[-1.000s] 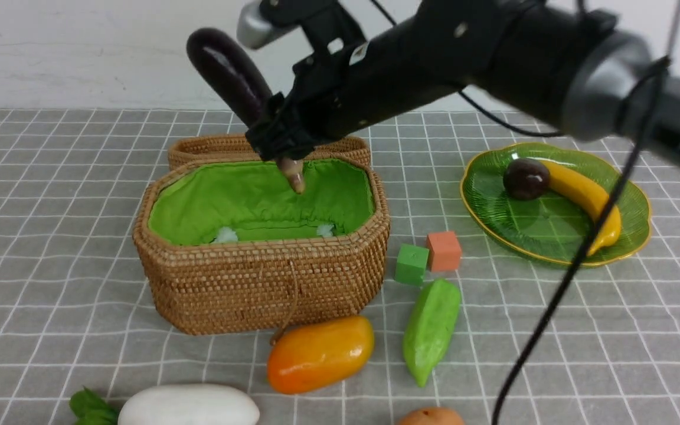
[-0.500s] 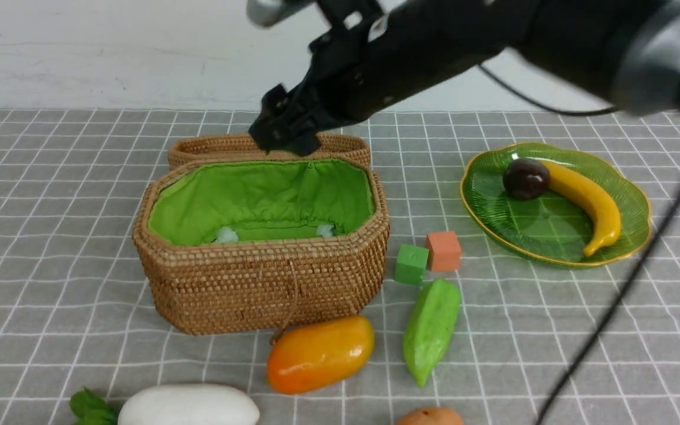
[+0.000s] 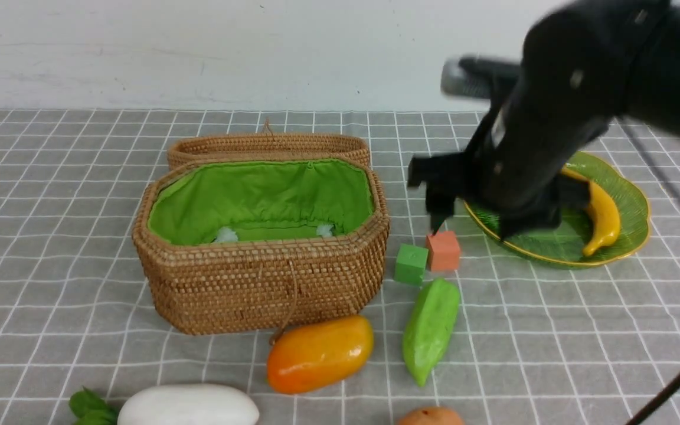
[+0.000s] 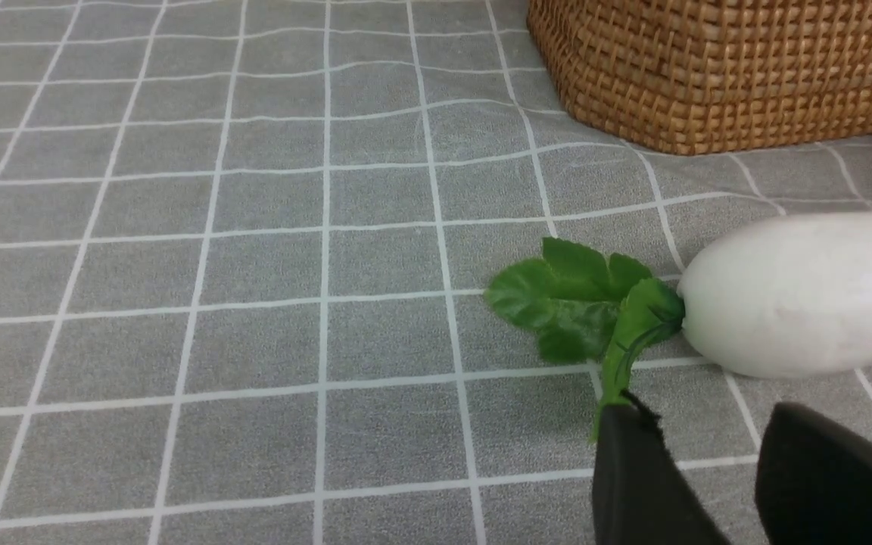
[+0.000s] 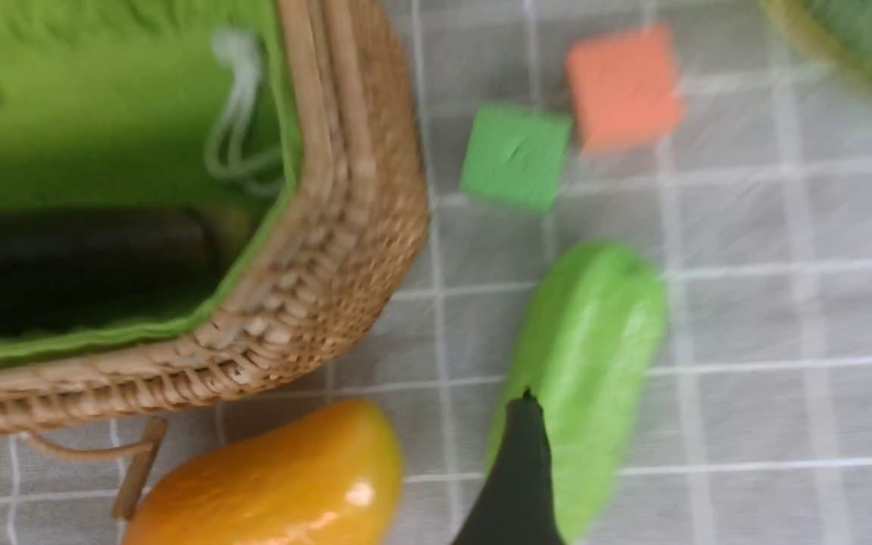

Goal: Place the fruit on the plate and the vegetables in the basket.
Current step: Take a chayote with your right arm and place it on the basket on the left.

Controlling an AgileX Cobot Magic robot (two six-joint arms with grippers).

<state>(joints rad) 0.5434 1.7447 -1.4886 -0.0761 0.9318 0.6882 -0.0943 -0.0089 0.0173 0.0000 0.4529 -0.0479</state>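
The basket (image 3: 257,283) stands open; the eggplant (image 5: 80,265) lies inside it, hidden in the front view. The banana (image 3: 602,215) lies on the green plate (image 3: 552,258); my right arm hides the plum. The mango (image 3: 319,353), gourd (image 3: 431,327), radish (image 3: 189,406) and potato (image 3: 431,417) lie on the cloth in front of the basket. My right gripper (image 3: 476,227) is open and empty, above the cloth between basket and plate; the gourd (image 5: 595,348) lies by one finger. My left gripper (image 4: 708,412) is open and empty, just short of the radish (image 4: 799,295) and its leaves.
A green cube (image 3: 411,264) and an orange cube (image 3: 444,251) sit between basket and plate, under my right gripper. The basket's lid (image 3: 269,144) lies open behind it. A grey checked cloth covers the table, and a white wall stands at the back.
My right gripper let the eggplant go into the basket. It then swung right, from over the basket to over the cubes by the plate's left edge.
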